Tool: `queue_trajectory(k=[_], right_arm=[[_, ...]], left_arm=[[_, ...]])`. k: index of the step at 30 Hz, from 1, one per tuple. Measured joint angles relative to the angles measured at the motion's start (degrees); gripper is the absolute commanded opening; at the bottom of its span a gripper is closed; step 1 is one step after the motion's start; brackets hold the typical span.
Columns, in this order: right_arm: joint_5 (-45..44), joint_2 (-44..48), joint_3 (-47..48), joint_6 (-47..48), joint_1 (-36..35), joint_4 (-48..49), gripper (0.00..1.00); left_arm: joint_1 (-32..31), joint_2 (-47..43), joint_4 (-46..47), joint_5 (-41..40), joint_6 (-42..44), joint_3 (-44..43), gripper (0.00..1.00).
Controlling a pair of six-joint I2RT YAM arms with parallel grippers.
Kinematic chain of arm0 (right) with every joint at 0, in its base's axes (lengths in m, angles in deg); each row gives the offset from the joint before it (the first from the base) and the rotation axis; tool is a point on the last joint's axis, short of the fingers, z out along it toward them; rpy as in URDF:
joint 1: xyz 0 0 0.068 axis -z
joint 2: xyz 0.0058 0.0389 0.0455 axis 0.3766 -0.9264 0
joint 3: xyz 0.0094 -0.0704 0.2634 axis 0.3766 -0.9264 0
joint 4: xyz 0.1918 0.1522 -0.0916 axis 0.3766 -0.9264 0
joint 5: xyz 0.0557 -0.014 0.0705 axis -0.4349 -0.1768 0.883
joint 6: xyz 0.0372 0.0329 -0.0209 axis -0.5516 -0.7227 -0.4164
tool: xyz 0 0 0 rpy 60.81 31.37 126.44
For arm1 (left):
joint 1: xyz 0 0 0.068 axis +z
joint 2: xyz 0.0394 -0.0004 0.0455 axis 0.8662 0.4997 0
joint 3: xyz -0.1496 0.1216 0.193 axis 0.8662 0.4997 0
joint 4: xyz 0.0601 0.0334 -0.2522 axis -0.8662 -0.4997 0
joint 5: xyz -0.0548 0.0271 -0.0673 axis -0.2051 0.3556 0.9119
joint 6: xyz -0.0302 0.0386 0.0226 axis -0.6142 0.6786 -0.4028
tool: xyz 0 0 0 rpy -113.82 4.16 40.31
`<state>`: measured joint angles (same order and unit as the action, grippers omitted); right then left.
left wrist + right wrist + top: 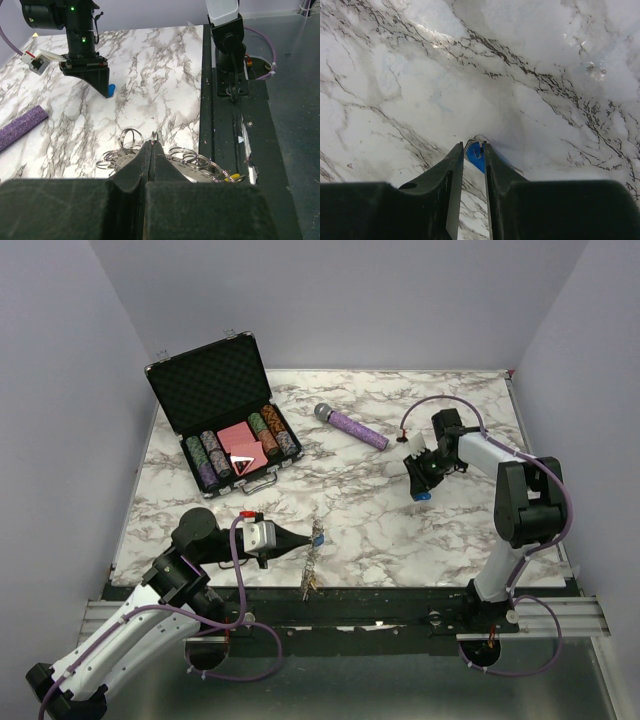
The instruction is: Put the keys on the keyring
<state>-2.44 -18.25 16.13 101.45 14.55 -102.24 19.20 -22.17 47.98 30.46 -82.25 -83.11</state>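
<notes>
The keyring hangs in the air over the table's near part as a cluster of silvery rings, with a yellow-capped key at its right end. My left gripper is shut on one thin ring of it, which pokes up between the tips. At the right, a blue-capped key rests on the marble between the tips of my right gripper. Its jaws stand narrow and touch the cap on both sides. From above, the blue key shows just under that gripper.
An open black case of poker chips stands at the back left. A purple microphone lies behind the middle. A black rail runs along the table's near edge.
</notes>
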Motion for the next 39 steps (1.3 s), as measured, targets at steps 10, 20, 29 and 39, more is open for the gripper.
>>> queue_trajectory(k=[10,20,29,39], right_arm=[[-0.22,0.0,0.07,0.0,0.0,-0.07,0.27],[-0.22,0.0,0.15,0.0,0.0,-0.44,0.24],[-0.22,0.0,0.15,0.0,0.0,-0.76,0.21],[-0.26,-0.04,0.15,-0.09,0.0,-0.76,0.19]], left_arm=[[0.0,0.0,-0.2,0.0,0.0,0.0,0.0],[0.26,0.07,-0.2,0.0,0.0,-0.04,0.0],[0.37,0.22,-0.22,0.0,0.0,-0.15,0.0],[0.59,0.22,-0.22,0.0,0.0,-0.17,0.0]])
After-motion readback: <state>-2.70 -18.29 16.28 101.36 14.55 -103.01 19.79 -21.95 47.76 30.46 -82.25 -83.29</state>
